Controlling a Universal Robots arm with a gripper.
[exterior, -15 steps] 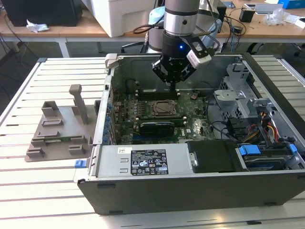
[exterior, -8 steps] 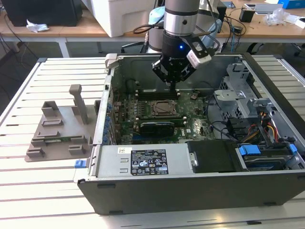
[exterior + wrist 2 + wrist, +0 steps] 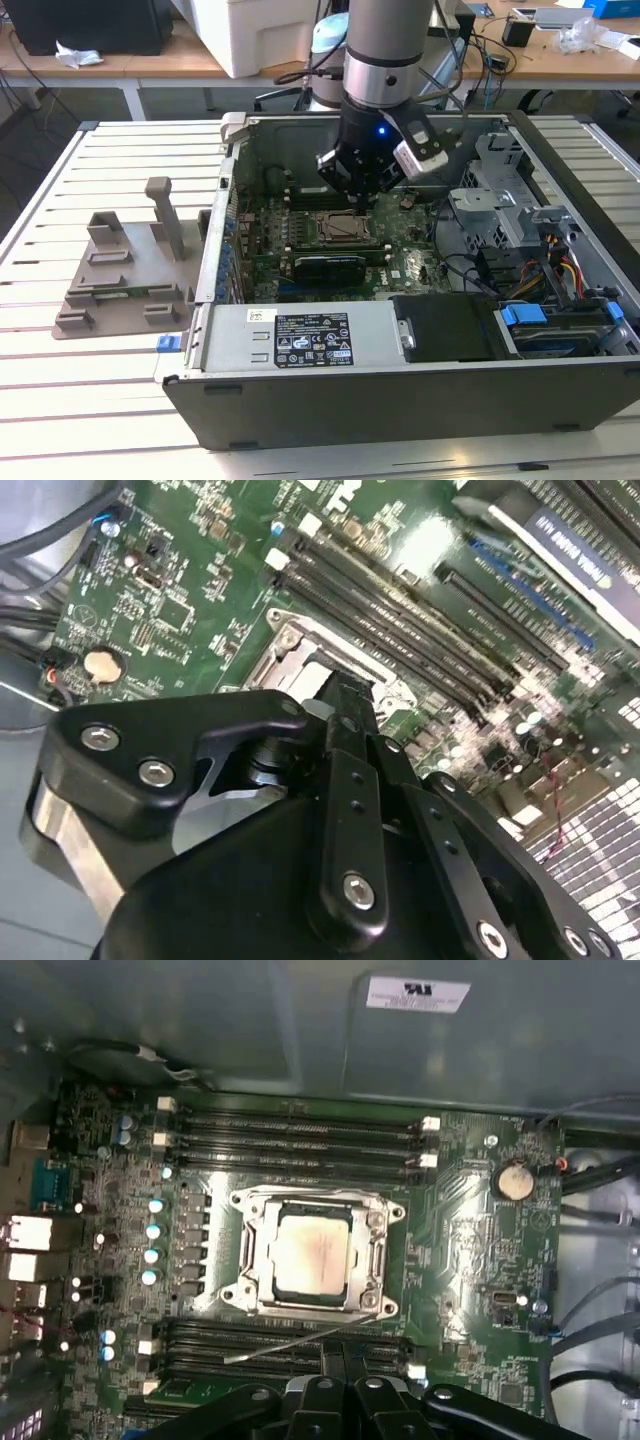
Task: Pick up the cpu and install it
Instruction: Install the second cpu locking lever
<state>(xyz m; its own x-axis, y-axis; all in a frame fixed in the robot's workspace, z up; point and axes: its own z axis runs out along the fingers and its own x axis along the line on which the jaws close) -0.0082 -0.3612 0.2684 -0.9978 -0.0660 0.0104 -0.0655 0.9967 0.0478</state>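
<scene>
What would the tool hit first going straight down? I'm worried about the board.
Probably the socket with the cpu seated in it, or the memory slots beside it; depth is unclear.

open space above socket [image 3: 313, 1255], memory slots [image 3: 300, 1135] flanking, case walls [image 3: 400, 385] around

The work surface is a white slatted table [image 3: 60, 380] with long parallel ribs running across its top. Two items rest directly on it. An open computer case [image 3: 400, 390] lies on its side, occupying the centre and the exterior view's right of the table. A grey plastic fixture [image 3: 125, 275] with upright posts sits flat on the slats at the exterior view's left, just beside the case. A small blue part [image 3: 166, 343] lies between them at the case's near corner.
</scene>
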